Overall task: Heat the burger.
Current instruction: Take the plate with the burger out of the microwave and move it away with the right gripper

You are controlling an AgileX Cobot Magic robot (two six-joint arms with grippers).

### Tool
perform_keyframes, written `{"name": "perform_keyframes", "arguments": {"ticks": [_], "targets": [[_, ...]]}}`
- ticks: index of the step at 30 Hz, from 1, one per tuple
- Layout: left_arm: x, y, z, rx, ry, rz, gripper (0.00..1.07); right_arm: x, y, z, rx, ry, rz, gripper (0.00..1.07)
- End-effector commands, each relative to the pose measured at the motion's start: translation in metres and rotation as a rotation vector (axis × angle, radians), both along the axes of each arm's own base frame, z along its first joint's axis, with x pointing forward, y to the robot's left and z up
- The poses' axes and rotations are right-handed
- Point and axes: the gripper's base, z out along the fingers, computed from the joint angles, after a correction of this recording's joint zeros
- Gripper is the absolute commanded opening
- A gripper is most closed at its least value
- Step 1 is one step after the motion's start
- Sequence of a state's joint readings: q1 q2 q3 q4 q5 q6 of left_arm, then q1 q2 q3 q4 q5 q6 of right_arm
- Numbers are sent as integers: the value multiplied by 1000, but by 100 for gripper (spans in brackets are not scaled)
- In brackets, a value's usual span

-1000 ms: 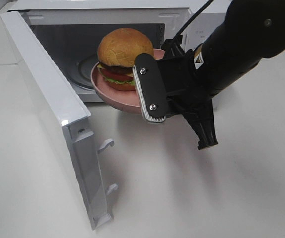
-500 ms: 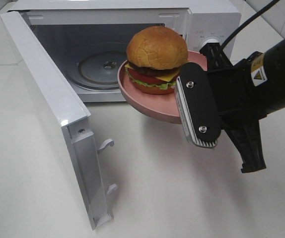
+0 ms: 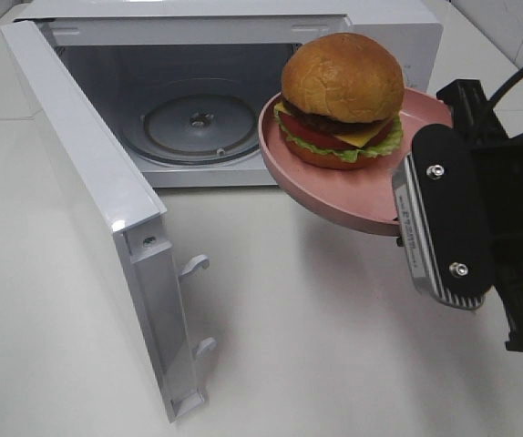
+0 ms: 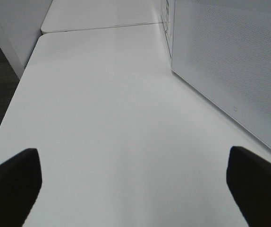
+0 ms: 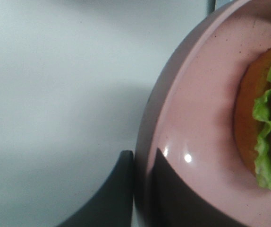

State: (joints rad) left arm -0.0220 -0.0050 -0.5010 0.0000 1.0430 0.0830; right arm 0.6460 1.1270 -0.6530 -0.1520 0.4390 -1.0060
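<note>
The right gripper (image 3: 425, 223) holds the pink plate (image 3: 334, 187) by its rim: its jaws are closed narrowly on the edge, one finger (image 5: 114, 194) under the plate and the other on top of it. The plate is in the air, above the white table (image 3: 334, 346), and it is slightly tilted. The burger (image 3: 342, 100) sits on the plate, on the part far from the jaws, with its brown bun on top and lettuce, tomato and cheese visible at the side. In the right wrist view the lettuce and the lower bun (image 5: 246, 123) are close beyond the jaws.

The microwave (image 3: 380, 23) stands behind the plate, on the side opposite to the jaws. Its door (image 3: 97, 209) is fully open, and the glass turntable (image 3: 193, 123) is visible inside. The plate is outside the cavity, in front of the control panel.

The left gripper (image 4: 135, 182) has its jaws wide apart and holds nothing. Between them only the table is seen, and the mesh side of the door (image 4: 230, 66) is ahead of one finger.
</note>
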Motion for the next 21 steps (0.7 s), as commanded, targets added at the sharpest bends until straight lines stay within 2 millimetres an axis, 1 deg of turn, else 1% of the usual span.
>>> {"name": "perform_keyframes", "arguments": {"ticks": [1, 8, 9, 11, 12, 16, 19, 20, 21], "targets": [[-3, -1, 0, -13, -27, -5, 101, -5, -6, 14, 44, -95, 4, 0], [-3, -1, 0, -13, -27, -5, 101, -10, -18, 18, 8, -102, -55, 0], [-3, -1, 0, -13, -27, -5, 101, -9, -24, 18, -10, -92, -92, 0], [-3, -1, 0, -13, -27, -5, 101, -9, -27, 17, -20, -83, -114, 0], [-3, -1, 0, -13, -27, -5, 101, -9, -33, 18, -30, -84, -155, 0], [-3, -1, 0, -13, -27, -5, 101, -9, -39, 22, -19, -100, -200, 0], [-3, -1, 0, -13, -27, -5, 101, -10, -48, 21, -23, -73, -282, 0], [-3, -1, 0, -13, -27, -5, 101, -10, -48, 21, -23, -73, -282, 0], [-3, -1, 0, -13, -27, -5, 101, -10, -52, 21, -28, -58, -325, 0]]}}
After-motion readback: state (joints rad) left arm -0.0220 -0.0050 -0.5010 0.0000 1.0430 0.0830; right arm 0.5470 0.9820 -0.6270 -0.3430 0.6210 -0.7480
